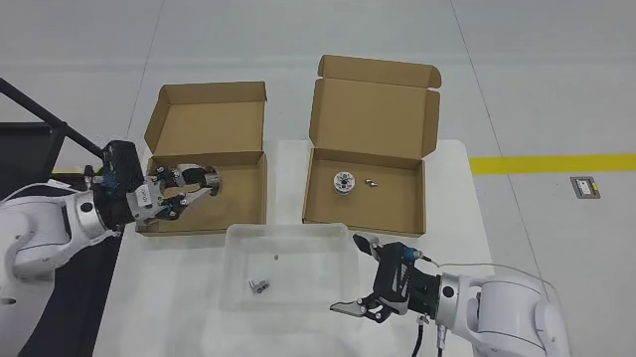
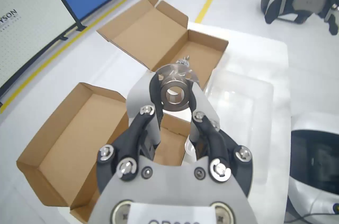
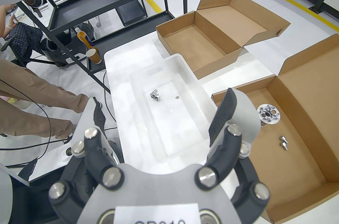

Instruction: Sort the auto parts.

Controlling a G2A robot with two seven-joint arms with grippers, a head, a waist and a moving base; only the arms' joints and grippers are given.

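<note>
Left gripper [image 1: 202, 180]: clamped on flanged metal hub [image 2: 173, 71], above left cardboard box [image 1: 243, 203]. Right gripper [image 1: 356, 275]: spread wide, holding nothing, beside clear bin [image 1: 238, 233] with small bracket [image 1: 258, 284]. Probably mid-placement. Next: lower, then release. Matching hub [image 1: 344, 182] in right cardboard box [image 1: 397, 208], so check destination first.

The left gripper [image 2: 173, 99] holds a metal hub [image 2: 170, 81] in clamped jaws; the right gripper [image 3: 164, 103] has jaws wide apart.

Brown boxes [image 1: 368, 108], clear tray [image 1: 288, 228], silver disc [image 2: 173, 71], white table [image 1: 445, 198]
</note>
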